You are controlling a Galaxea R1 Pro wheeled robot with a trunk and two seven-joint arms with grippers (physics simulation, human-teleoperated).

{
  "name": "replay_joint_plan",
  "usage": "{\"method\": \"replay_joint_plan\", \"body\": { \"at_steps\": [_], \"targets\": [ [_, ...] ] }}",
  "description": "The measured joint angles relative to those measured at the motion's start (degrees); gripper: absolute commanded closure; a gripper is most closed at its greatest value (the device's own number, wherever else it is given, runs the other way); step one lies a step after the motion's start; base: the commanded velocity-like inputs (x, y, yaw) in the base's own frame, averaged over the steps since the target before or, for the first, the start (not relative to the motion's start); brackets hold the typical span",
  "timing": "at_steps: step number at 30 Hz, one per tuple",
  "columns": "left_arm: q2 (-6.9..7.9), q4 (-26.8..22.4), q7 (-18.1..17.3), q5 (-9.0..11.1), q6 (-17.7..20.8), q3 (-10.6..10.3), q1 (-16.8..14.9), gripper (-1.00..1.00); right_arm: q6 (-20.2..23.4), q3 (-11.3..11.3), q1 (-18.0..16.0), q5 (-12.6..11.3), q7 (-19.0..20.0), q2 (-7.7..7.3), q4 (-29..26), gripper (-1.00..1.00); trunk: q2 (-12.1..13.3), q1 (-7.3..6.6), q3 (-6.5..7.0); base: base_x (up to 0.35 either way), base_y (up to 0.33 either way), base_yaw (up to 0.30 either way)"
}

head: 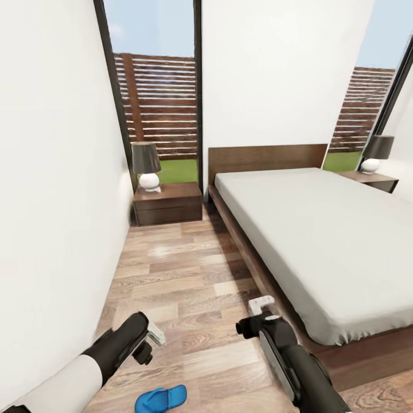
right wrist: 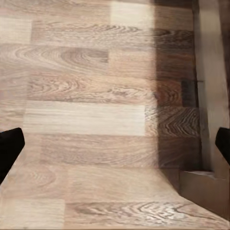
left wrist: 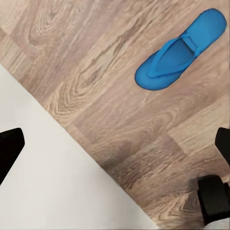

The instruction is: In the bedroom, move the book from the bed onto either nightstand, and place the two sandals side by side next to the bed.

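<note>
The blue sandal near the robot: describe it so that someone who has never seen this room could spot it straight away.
Start at the bed, which takes up the right side of the room, then look down at the wood-plank floor along its left side. Nearest the camera, between the two arms, lies the sandal, flat on the planks. It is the one bright blue thing against brown wood, white walls and grey mattress.
</note>
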Motion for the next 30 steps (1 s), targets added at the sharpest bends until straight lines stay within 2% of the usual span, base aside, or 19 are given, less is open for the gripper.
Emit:
{"method": "replay_joint_plan", "body": {
  "at_steps": [1,5,6,8,12,14,16,21,22,28,30],
  "targets": [
    [-0.01,-0.03,-3.01,-2.38,-0.31,-0.42,0.01,-1.0,-0.05,-0.01,0.02,-0.09,-0.07,0.05,-3.84,-1.0,-0.4,0.22,-0.18,0.0,0.0,0.0],
    [0.02,-0.2,-8.28,-4.86,-1.34,-1.06,0.02,-1.0,-0.08,-0.05,0.05,-0.19,-0.12,0.13,-7.44,-1.0,-2.0,1.1,-0.9,0.0,0.0,0.0],
    [0.03,-0.2,-8.35,-4.94,-1.36,-1.07,0.02,-1.0,-0.08,-0.05,0.05,-0.19,-0.12,0.13,-7.47,-1.0,-2.4,1.32,-1.08,0.0,0.0,0.0],
    [0.12,-0.82,-11.93,-7.45,-2.36,-3.1,0.02,-1.0,-0.14,0.01,0.05,-0.19,-0.1,0.16,-8.81,-1.0,-3.21,1.76,-1.44,0.0,0.0,0.0],
    [0.2,-1.04,-14.72,-9.49,-2.81,-4.97,0.02,-1.0,-0.14,0.09,0.06,-0.09,-0.08,0.22,-9.07,-1.0,-4.81,2.64,-2.16,0.0,0.0,0.0],
    [0.63,-1.11,-17.11,-10.54,-3.56,-5.8,0.02,-1.0,-0.13,0.14,0.06,0.0,-0.05,0.24,-9.12,-1.0,-5.61,3.08,-2.52,0.0,0.0,0.0],
    [1.72,-1.15,-20.3,-11.6,-6.25,-6.51,0.02,-1.0,-0.12,0.14,0.06,0.07,-0.02,0.22,-9.17,-1.0,-6.41,3.52,-2.88,0.0,0.0,0.0],
    [3.68,-1.08,-23.54,-12.49,-10.34,-6.84,0.02,-1.0,-0.11,0.11,0.06,0.13,0.0,0.22,-9.24,-1.0,-8.42,4.62,-3.77,0.0,0.0,0.0],
    [5.0,-0.98,-25.06,-12.83,-12.07,-6.94,0.01,-1.0,-0.13,0.16,0.06,0.1,0.06,0.21,-9.23,-1.0,-8.82,4.84,-3.95,0.0,0.0,0.0],
    [6.01,-0.93,-26.02,-12.92,-13.08,-7.22,0.02,-1.0,-0.11,0.18,0.06,0.09,0.09,0.24,-9.16,-1.0,-11.23,6.15,-5.03,0.0,0.0,0.0],
    [6.08,-0.89,-25.95,-13.19,-13.28,-8.47,0.02,-1.0,-0.1,0.18,0.06,0.09,0.09,0.25,-9.1,-1.0,-12.03,6.59,-5.39,0.0,0.0,0.0]
  ]
}}
